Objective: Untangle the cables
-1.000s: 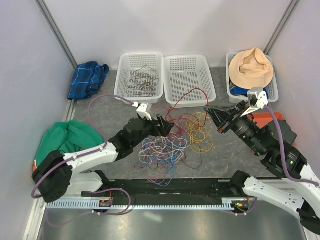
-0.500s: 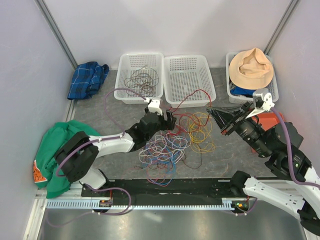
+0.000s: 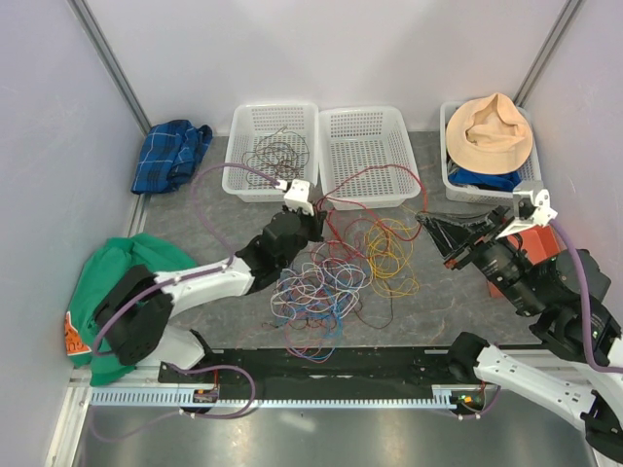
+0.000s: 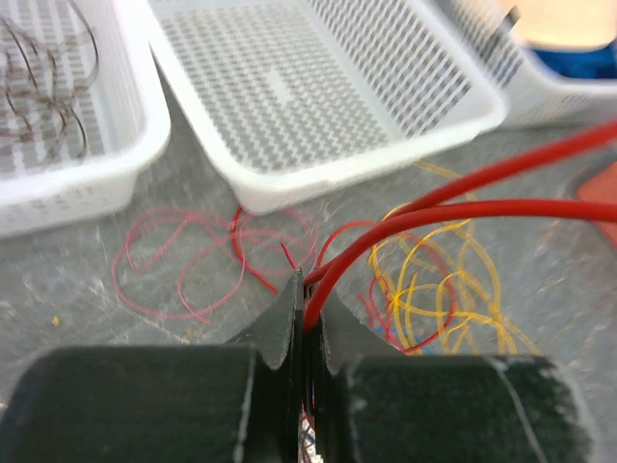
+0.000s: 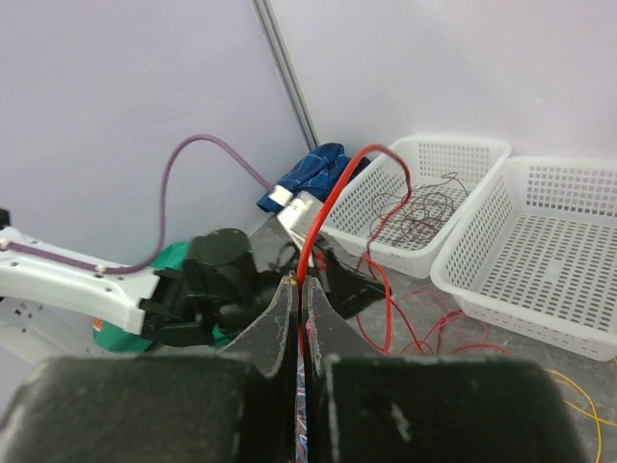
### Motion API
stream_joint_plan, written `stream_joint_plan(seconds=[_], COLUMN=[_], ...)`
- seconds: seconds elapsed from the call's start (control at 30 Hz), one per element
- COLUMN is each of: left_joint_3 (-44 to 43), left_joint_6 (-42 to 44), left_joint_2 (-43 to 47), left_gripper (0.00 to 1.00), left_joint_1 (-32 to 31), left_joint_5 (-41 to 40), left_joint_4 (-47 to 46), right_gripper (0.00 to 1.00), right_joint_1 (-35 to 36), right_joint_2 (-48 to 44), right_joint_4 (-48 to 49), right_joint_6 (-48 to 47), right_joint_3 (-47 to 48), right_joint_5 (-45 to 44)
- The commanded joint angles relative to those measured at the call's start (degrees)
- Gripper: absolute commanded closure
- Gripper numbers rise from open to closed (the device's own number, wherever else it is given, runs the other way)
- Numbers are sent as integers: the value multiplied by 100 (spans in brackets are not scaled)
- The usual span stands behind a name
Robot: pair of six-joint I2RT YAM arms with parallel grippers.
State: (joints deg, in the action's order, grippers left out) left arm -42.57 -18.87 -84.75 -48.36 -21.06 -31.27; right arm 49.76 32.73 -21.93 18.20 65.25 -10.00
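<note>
The cables [image 3: 326, 282] lie in a mixed tangle of blue, purple, white, red and yellow loops on the grey table, in front of the baskets. One red cable [image 3: 375, 171] rises from the pile and arcs over the middle basket between both grippers. My left gripper [image 3: 314, 222] is shut on it at the tangle's far left edge; the left wrist view shows the red cable [image 4: 453, 210] pinched at my gripper [image 4: 306, 289]. My right gripper [image 3: 426, 222] is shut on the same red cable [image 5: 333, 198], which leaves my gripper [image 5: 300, 283] upward. Yellow loops [image 4: 453, 289] lie to the right.
Three white baskets stand at the back: the left one [image 3: 238, 180] holds dark brown wires [image 3: 275, 156], the middle one [image 3: 331, 185] holds nothing, the right one [image 3: 450, 175] carries a tan hat [image 3: 492, 131]. Blue plaid cloth [image 3: 170, 154] lies back left, green cloth [image 3: 131, 268] at left.
My left gripper closed on the red cable, having moved toward the baskets. My right gripper moved only slightly to the right, keeping the red cable in an arc over the middle basket.
</note>
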Motion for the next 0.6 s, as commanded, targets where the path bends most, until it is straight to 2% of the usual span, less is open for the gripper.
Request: stream_joint_plan(seconds=[0.0,0.07,0.23,0.37,0.57], left_joint_3=[-881,-1244,-2430,-3439,-4511], left_joint_6=[393,455,542,657,771], left_joint_2=[1187,1600,1997,1866,1330], left_gripper=[98,98,98,98,98], left_joint_1=[19,19,19,19,19], left_joint_5=[180,312,541,682,840], left_joint_4=[941,1375,2176,2493,2432], right_gripper=[100,100,100,100,100], right_joint_1=[16,8,8,8,8], right_joint_2=[-92,-57,154,444,1120], right_joint_4=[14,14,136,233,716], right_joint_6=[-44,-44,-44,-123,-158], right_joint_3=[242,233,137,198,339], right_joint_5=[-318,-397,-581,-801,-1092])
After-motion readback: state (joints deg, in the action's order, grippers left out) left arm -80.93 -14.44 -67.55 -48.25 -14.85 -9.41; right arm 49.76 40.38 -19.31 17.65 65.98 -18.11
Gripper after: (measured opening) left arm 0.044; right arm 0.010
